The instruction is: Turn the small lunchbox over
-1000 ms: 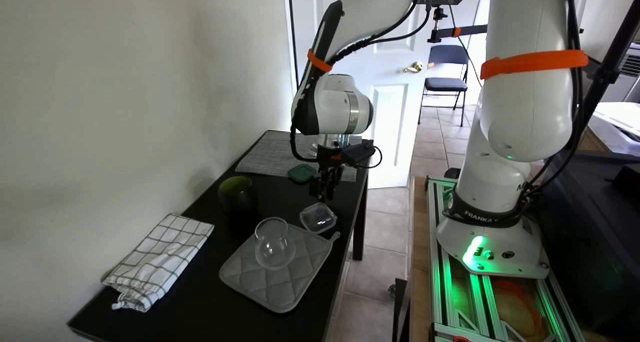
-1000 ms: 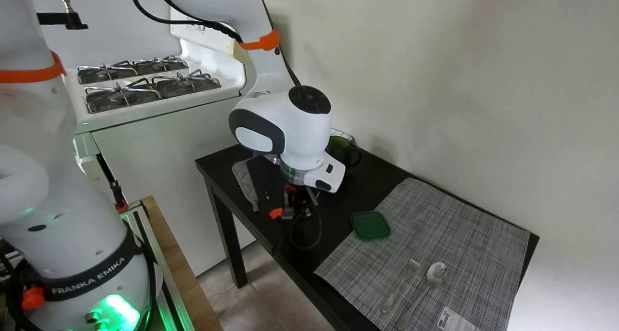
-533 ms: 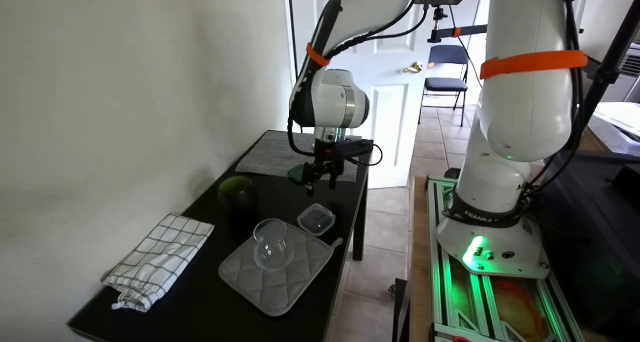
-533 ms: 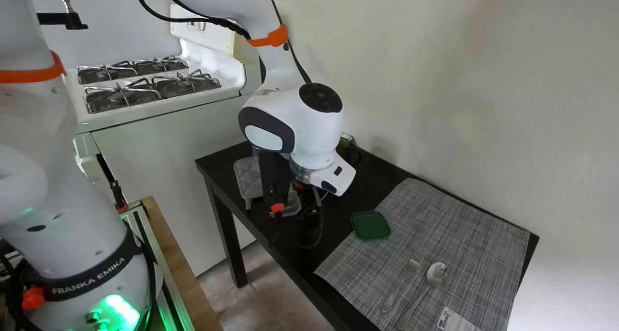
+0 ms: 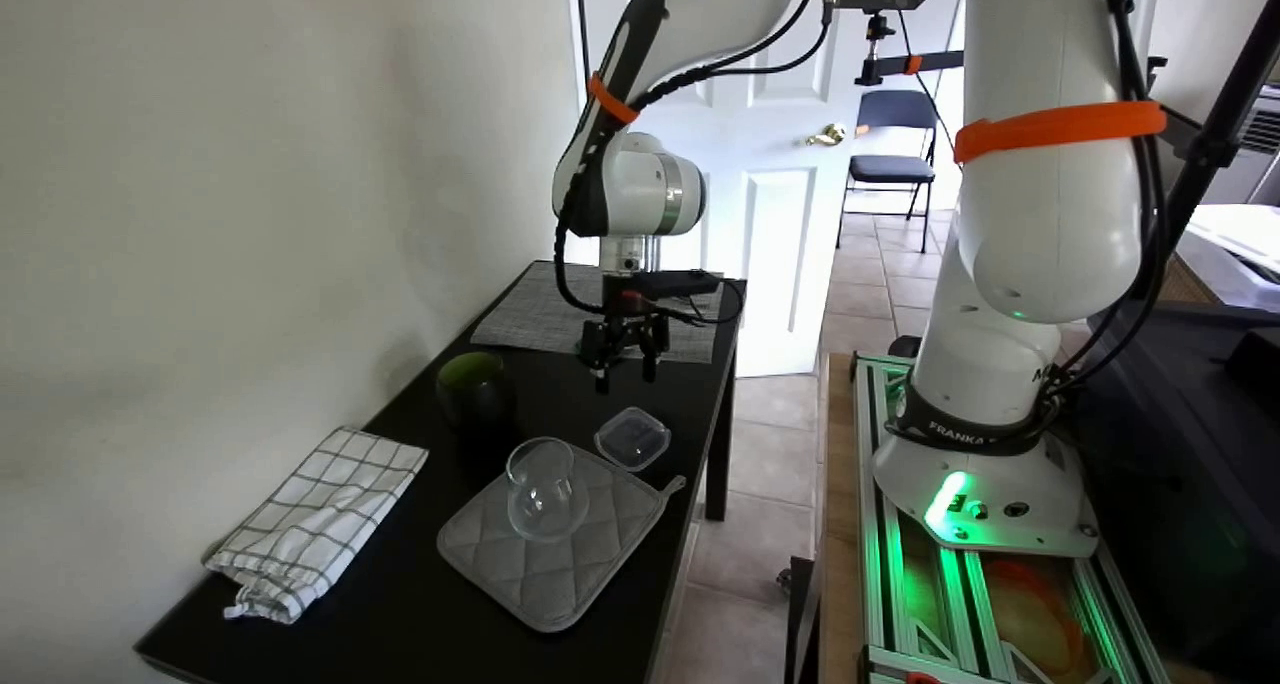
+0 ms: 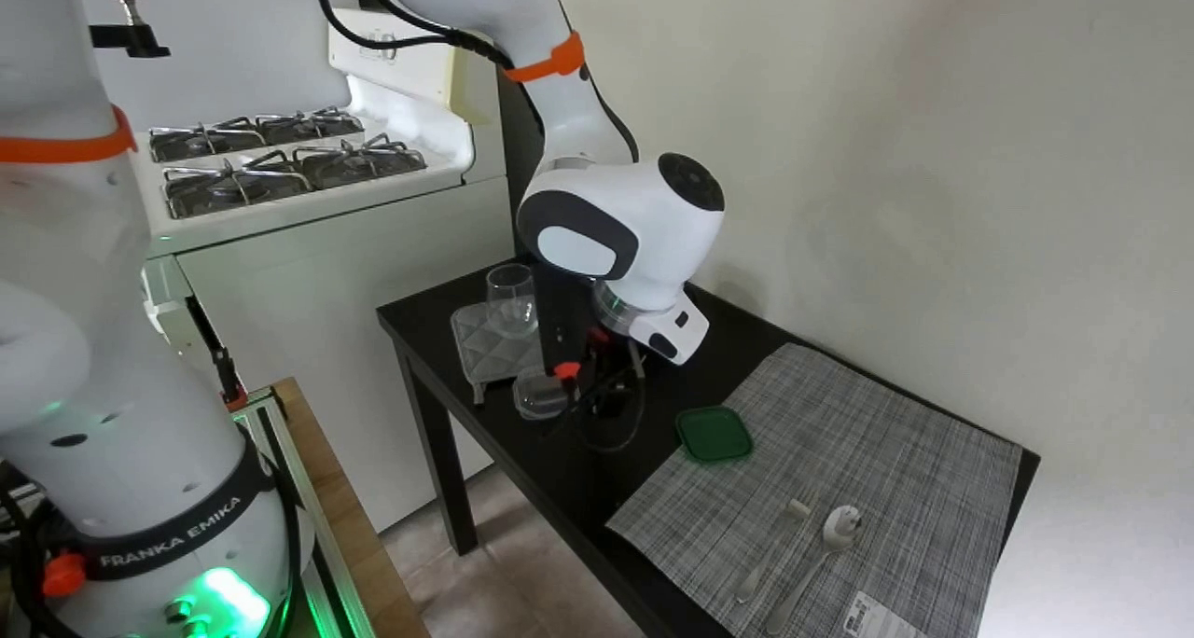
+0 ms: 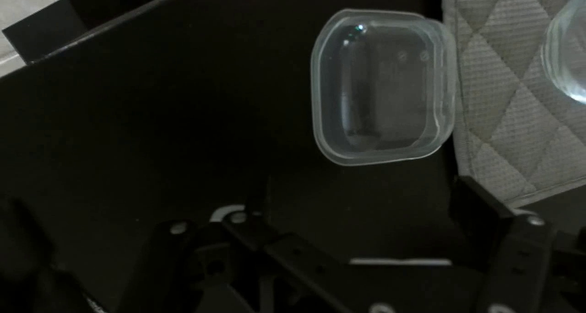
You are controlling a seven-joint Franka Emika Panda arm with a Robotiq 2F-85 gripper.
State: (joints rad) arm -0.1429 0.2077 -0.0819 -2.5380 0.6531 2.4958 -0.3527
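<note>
Lunchbox [image 7: 384, 93], small, shallow and of clear plastic, rests on a black table [image 5: 400, 614] just beside a quilted gray pot holder [image 5: 500, 549] as a white robot arm [image 5: 635, 189] reaches over the tabletop. The gripper [image 5: 626, 374] hangs in the air near the lunchbox, its jaws spread wide. In the wrist view, the lunchbox sits close to the pot holder's edge; whether the two touch, and which way up the lunchbox stands, cannot be told. On the pot holder stands a clear, rounded drinking glass [image 5: 548, 509]. Nearer the wall [image 5: 250, 214] are a dark cup [image 5: 477, 399], green on the inside, and a folded white kitchen towel [image 5: 330, 504] checked with thin dark lines. In an exterior view, a woven gray placemat [image 6: 895, 451] covers one end of the table, where a green lid [image 6: 715, 435] overlaps the mat's edge and a fork [image 6: 765, 561] and a spoon [image 6: 835, 540] lie side by side near a white barcode label [image 6: 877, 619]. A white gas stove [image 6: 317, 321] stands beyond the table's opposite end, and in an exterior view a dark folding chair [image 5: 893, 169] shows on a tiled floor [image 5: 770, 414] past a white door [image 5: 775, 234] with a brass-colored handle [image 5: 827, 136].
</note>
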